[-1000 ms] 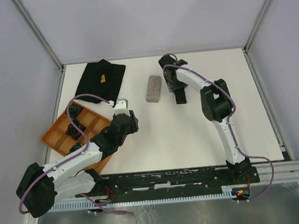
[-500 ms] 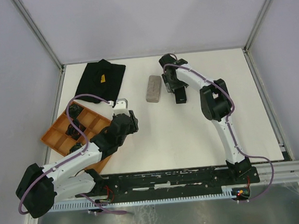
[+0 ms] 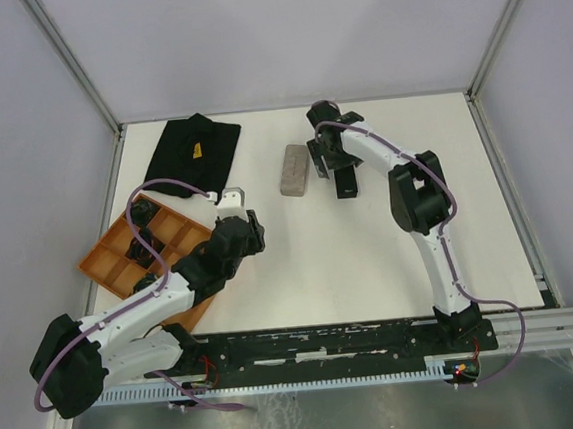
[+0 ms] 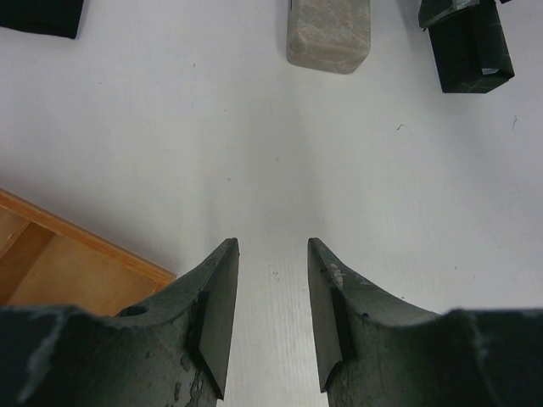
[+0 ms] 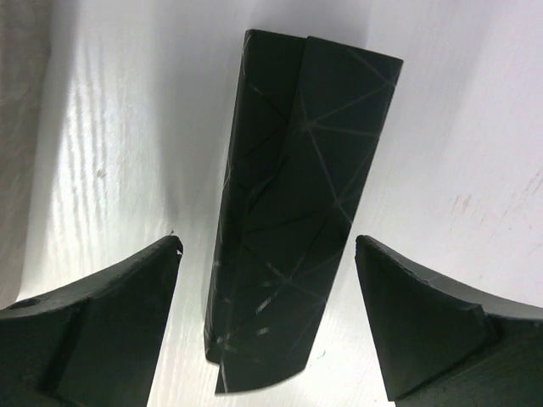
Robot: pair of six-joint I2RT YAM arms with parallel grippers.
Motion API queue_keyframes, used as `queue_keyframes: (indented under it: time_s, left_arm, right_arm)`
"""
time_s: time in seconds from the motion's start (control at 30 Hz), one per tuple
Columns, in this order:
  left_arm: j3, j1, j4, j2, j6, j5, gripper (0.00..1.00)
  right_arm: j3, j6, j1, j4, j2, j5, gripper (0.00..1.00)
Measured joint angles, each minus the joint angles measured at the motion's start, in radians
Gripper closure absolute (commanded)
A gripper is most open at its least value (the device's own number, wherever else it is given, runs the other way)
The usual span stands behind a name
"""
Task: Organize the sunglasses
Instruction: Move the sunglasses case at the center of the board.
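Your right gripper (image 5: 267, 246): jaws wide, straddling black case (image 5: 297, 170) flat on table, no grip. Left gripper (image 4: 271, 254): part-open, empty, beside orange tray (image 3: 105, 265). Sunglasses: you can't confirm them; dark items (image 3: 145, 249) in tray compartments unclear. Grey case (image 3: 294, 170) nearby. Likely much left.

White table (image 3: 316, 267), pale lilac walls (image 3: 281, 34)
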Motion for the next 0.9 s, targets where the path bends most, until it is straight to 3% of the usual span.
queue_keyframes:
  time_s: [0.5,0.9]
  left_arm:
    - [0.027,0.000,-0.013,-0.006,0.000,0.000,0.53]
    - [0.027,0.000,-0.013,-0.006,0.000,0.001,0.53]
  right_arm:
    - [-0.230,-0.002,-0.034,0.153,-0.376,-0.067,0.10]
    - [-0.277,0.042,-0.169,0.184,-0.274,-0.294,0.14]
